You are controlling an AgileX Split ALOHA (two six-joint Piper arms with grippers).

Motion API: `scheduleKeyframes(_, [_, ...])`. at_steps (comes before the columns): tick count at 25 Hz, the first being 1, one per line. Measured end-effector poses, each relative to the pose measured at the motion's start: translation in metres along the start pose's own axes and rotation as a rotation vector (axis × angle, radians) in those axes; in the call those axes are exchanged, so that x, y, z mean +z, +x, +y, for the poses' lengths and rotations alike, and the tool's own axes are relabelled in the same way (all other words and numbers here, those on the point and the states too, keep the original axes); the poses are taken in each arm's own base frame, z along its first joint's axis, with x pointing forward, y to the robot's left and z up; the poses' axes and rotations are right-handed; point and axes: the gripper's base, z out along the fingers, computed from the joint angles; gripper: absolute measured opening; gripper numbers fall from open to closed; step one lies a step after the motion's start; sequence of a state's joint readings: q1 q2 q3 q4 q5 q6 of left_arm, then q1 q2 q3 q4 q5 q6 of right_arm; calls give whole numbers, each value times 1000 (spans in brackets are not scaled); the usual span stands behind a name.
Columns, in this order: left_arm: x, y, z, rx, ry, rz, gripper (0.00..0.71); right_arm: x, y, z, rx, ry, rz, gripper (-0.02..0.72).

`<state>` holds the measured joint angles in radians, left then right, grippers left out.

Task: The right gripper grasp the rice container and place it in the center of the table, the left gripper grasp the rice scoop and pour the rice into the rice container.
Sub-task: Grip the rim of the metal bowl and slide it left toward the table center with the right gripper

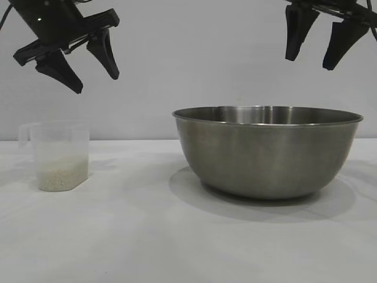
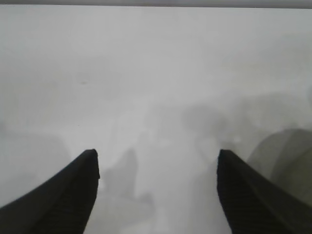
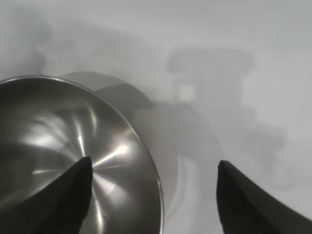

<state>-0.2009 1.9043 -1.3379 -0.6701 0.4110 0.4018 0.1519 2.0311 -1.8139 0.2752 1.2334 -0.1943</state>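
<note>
right gripper (image 1: pixel 318 59) open above rice container (image 1: pixel 268 153) rim; left gripper (image 1: pixel 97 73) open over rice scoop (image 1: pixel 58 154), both empty

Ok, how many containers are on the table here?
2. The rice scoop, with rice in its bottom, stands at the exterior view's left; the rice container sits right of it, apart. None seems hidden.

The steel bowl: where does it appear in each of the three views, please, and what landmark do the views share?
Exterior view: the steel bowl stands right of centre on the table, below the right gripper.
Left wrist view: only a dim curved edge of it shows at the right border.
Right wrist view: its shiny inside fills the lower left, under one finger.
Shared landmark: the white table.
</note>
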Motion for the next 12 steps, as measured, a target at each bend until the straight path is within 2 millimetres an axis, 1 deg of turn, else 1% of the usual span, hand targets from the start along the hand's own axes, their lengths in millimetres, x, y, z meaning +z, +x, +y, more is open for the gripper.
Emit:
scheduleKeyframes(2, [0, 0, 0, 0, 0, 0, 450, 6, 6, -1, 37, -2, 28, 486])
scheduleKeyframes(8, [0, 0, 0, 0, 0, 0, 450, 31, 31, -5, 87, -11, 150, 486])
scheduleKeyframes(12, [0, 0, 0, 0, 0, 0, 450, 43, 42, -7, 101, -15, 202, 486])
